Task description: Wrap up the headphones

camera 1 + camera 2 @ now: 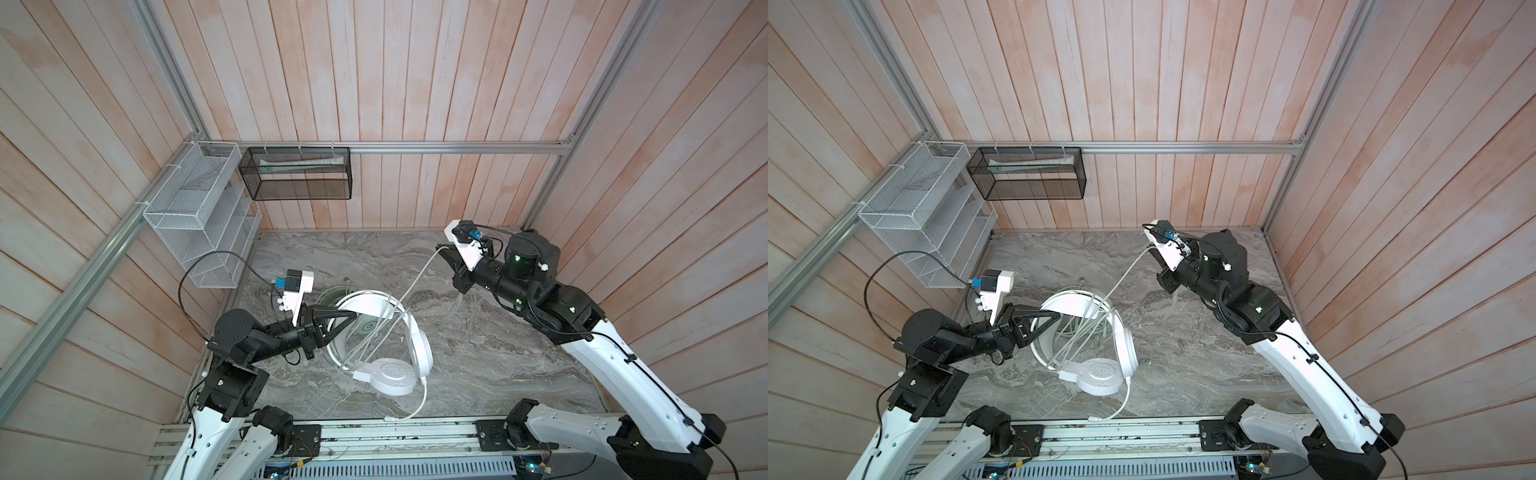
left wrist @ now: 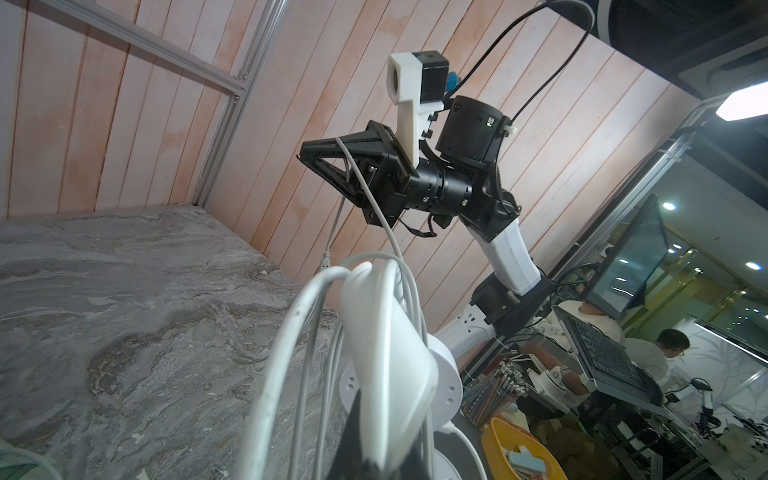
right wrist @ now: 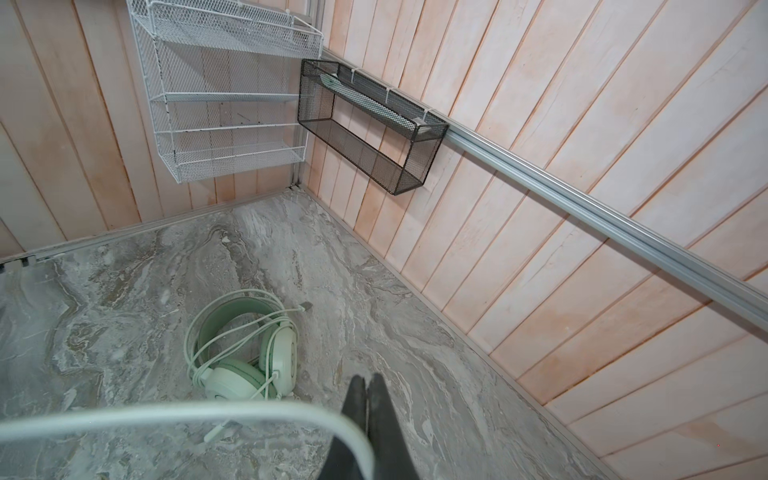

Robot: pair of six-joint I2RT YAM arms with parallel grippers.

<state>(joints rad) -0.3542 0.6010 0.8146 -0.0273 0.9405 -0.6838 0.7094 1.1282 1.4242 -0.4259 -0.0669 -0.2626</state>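
Held up over mid-worktop (image 1: 519, 332): white headphones (image 1: 390, 376); mint-green headphones (image 3: 279, 357) lie part-hidden behind at 11 o'clock. Left pincer (image 1: 353, 318) clamped on headband (image 1: 361, 300) from 9 o'clock. Right pincer (image 1: 445, 254) clamped on cord (image 1: 420, 274), raised toward 1 o'clock. Risks: taut cord slips from grip, or pull drags headset and snags green set.

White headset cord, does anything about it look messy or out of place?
Yes. The cord runs stretched from the white headset up to the right gripper. Its loops around the headband hang slack and uneven.
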